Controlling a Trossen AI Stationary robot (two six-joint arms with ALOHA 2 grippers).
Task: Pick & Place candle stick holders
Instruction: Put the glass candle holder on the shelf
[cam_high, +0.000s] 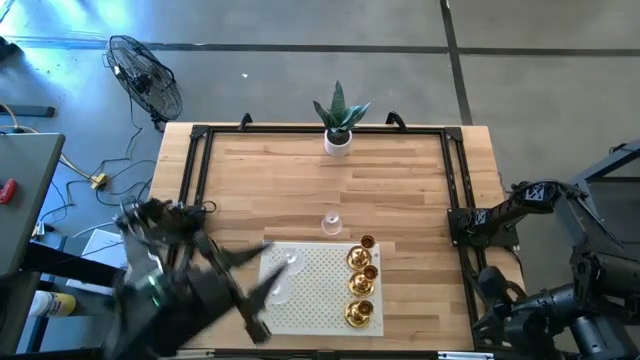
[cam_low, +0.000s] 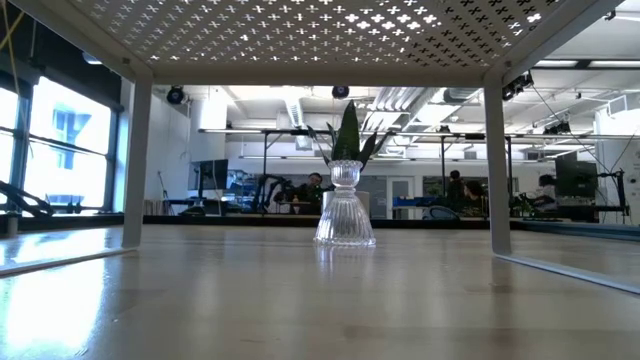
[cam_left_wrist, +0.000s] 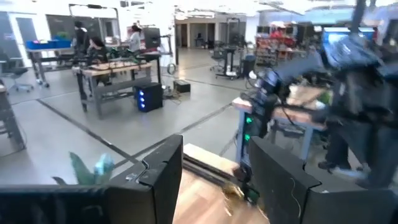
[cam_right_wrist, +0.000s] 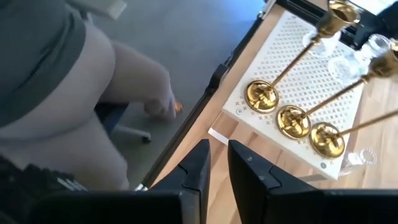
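Left hand (cam_high: 262, 300), fingers spread and empty, lower left over white perforated rack (cam_high: 320, 295); three brass holders (cam_high: 361, 285) at rack's right; glass holder (cam_high: 331, 224) on counter (cam_high: 300, 180); right hand (cam_right_wrist: 217, 171) nearly pressed together.

Both arms are dark, near black, built of blocky jointed links. The left arm (cam_high: 190, 270) shows a small green light near its wrist. The right arm (cam_high: 520, 205) carries pale markings on its upper link. Each wrist ends in two flat, matte black fingers (cam_right_wrist: 245, 177) with squared edges.
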